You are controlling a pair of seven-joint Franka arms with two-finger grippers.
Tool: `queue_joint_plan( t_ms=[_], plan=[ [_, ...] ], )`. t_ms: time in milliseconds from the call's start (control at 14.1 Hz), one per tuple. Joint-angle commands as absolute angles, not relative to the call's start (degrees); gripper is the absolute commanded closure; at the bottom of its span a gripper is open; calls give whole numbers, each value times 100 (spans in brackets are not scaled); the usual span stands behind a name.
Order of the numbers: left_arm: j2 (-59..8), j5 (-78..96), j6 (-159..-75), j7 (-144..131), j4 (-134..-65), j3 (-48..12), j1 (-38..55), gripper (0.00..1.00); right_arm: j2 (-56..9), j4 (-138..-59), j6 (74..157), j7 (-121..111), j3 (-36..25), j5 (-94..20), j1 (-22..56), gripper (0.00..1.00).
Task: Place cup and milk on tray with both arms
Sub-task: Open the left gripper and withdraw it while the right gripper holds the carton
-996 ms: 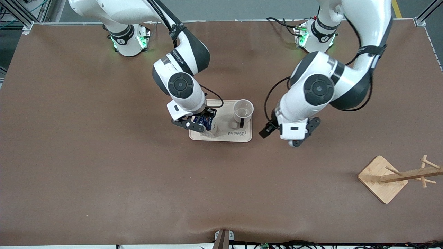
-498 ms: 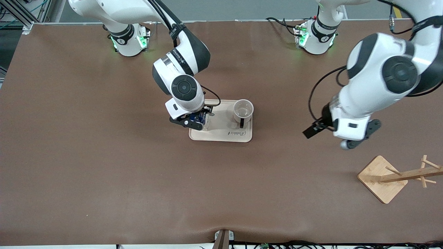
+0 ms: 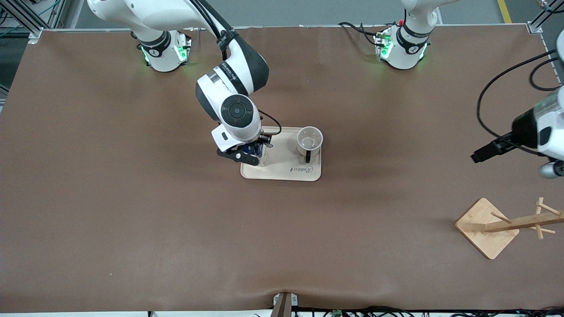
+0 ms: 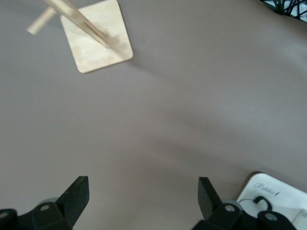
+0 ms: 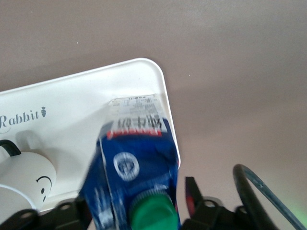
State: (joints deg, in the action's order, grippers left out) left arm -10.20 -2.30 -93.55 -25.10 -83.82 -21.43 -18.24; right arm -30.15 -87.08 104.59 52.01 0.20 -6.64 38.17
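The cream tray (image 3: 282, 172) lies mid-table. The white cup (image 3: 309, 140) stands on it at the left arm's end, smiley face showing in the right wrist view (image 5: 24, 178). The milk (image 3: 259, 152) stands upright on the tray's other end, blue top and green cap up (image 5: 139, 158). My right gripper (image 3: 252, 154) straddles the carton (image 5: 136, 197); a narrow gap shows between one finger (image 5: 192, 189) and the carton. My left gripper (image 4: 142, 188) is wide open and empty over bare table, high at the left arm's end (image 3: 551, 169).
A wooden peg stand (image 3: 487, 227) sits near the front camera at the left arm's end of the table; it also shows in the left wrist view (image 4: 96, 43). The tray's corner (image 4: 283, 194) shows at that view's edge.
The left arm has swung away from the tray toward its own end of the table. The right gripper has opened wider around the milk on the tray.
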Motion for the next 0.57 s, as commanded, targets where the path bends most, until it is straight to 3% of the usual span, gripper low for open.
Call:
queue_joint_plan(
  t_ms=[0, 498],
  plan=[
    [-713, -316, -9106, -2189, -8446, -2180, -2056, 0, -3041, -8596, 10415, 5186, -9, -580, 3806, 0],
    [-458, -316, -8947, -1784, -8560, -2180, -2067, 0, -2866, -8508, 10118, 5124, -26, -580, 3718, 0]
  ],
)
